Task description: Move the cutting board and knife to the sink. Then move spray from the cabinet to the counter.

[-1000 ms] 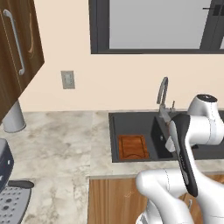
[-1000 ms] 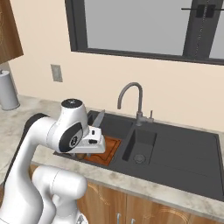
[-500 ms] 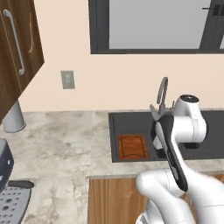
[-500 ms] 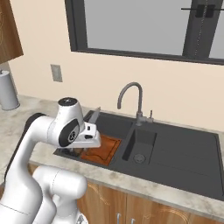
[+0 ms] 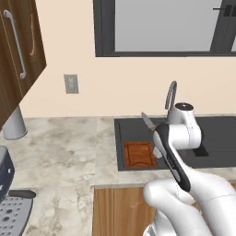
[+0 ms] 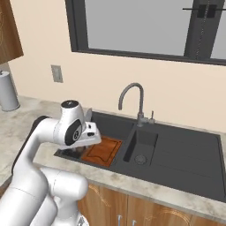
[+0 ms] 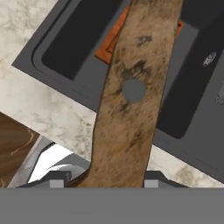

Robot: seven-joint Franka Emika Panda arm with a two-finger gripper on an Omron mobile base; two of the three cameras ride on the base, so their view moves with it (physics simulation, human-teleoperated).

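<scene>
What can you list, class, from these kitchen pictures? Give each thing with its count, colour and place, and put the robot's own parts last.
Cutting board: one, reddish-brown, lying flat in the left part of the sink.
Knife: one, brown wooden handle, grey blade, held over the sink.
Sink: one, dark grey, set into the counter.
Faucet: one, silver, curved, behind the sink.
Counter: one, beige-and-grey marble, wooden base below.
Cabinet: one, brown wood, long silver handle, on the wall at left.
Window: one, dark frame, above the sink.
Wall outlet: one, grey, on the cream wall.
Canister: one, grey, on the counter's far left.
Arm: one, white.
Claw: one, dark fingers, shut on the knife handle.
</scene>
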